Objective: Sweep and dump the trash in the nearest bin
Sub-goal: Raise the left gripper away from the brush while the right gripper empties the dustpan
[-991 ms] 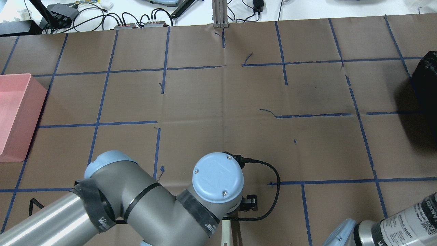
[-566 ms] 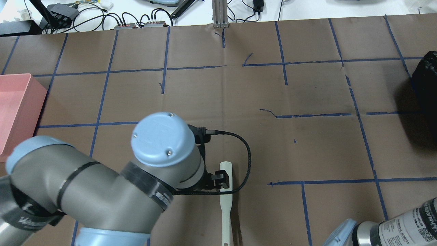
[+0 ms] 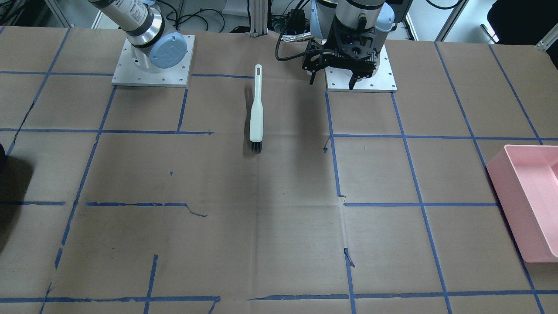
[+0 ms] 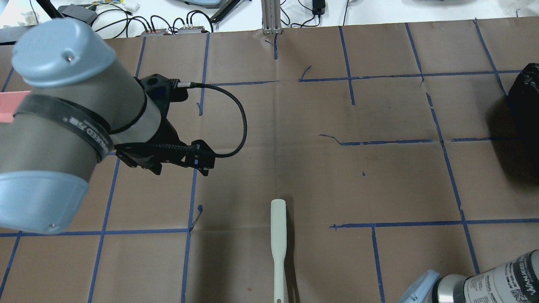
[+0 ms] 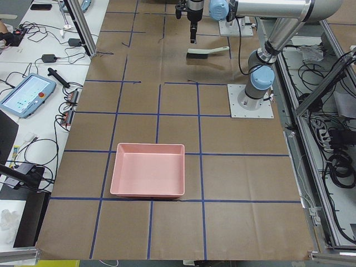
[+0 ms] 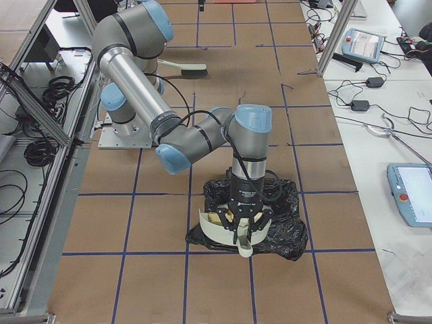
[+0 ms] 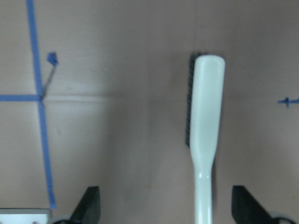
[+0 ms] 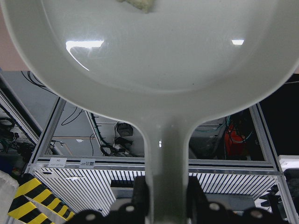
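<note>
My right gripper [image 8: 167, 198] is shut on the handle of a white dustpan [image 8: 159, 56] and holds it tilted over a black trash bag [image 6: 277, 216]. The gripper also shows in the exterior right view [image 6: 241, 233]. A scrap of white bread [image 8: 138, 4] lies at the pan's far edge. The potato and the other bread piece are out of view. My left gripper [image 3: 332, 81] is open and empty, raised near its base; it also shows in the left wrist view [image 7: 167, 210]. A white brush [image 3: 256, 111] with black bristles lies flat on the table.
A pink bin [image 3: 529, 196] stands at the table's end on my left side. The black bag [image 4: 526, 97] sits at the end on my right side. The brown paper table cover [image 3: 270, 209] carries a grid of blue tape lines.
My left arm has lifted and swung left, away from the brush. The brush stays lying where it was. The right arm has moved only slightly.
</note>
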`<act>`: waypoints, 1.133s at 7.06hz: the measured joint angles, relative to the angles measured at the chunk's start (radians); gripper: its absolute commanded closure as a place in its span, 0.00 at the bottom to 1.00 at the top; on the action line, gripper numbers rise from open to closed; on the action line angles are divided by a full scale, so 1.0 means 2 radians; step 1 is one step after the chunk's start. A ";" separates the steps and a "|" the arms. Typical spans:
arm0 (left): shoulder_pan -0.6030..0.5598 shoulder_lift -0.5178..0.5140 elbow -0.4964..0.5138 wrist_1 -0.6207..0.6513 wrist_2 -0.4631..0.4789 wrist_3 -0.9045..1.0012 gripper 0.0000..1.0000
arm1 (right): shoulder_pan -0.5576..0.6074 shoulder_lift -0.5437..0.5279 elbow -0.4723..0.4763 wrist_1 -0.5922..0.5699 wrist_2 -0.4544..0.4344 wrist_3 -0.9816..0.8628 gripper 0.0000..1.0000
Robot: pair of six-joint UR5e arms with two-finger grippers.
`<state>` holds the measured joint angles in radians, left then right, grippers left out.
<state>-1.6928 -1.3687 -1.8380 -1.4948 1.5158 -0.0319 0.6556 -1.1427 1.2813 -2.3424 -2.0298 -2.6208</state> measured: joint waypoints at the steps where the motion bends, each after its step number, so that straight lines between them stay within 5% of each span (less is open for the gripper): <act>1: 0.013 -0.012 0.024 -0.002 0.001 0.016 0.01 | 0.002 -0.001 0.007 -0.019 0.000 0.000 0.94; 5: 0.032 -0.034 0.043 0.005 0.061 0.027 0.01 | 0.020 -0.002 0.022 -0.069 -0.015 0.006 0.94; 8: 0.036 -0.051 0.052 0.008 0.064 0.036 0.01 | 0.034 -0.002 0.047 -0.126 -0.040 0.003 0.94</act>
<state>-1.6216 -1.4706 -1.7338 -1.4791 1.6438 0.0391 0.7242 -1.1459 1.3758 -2.5934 -2.1103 -2.6147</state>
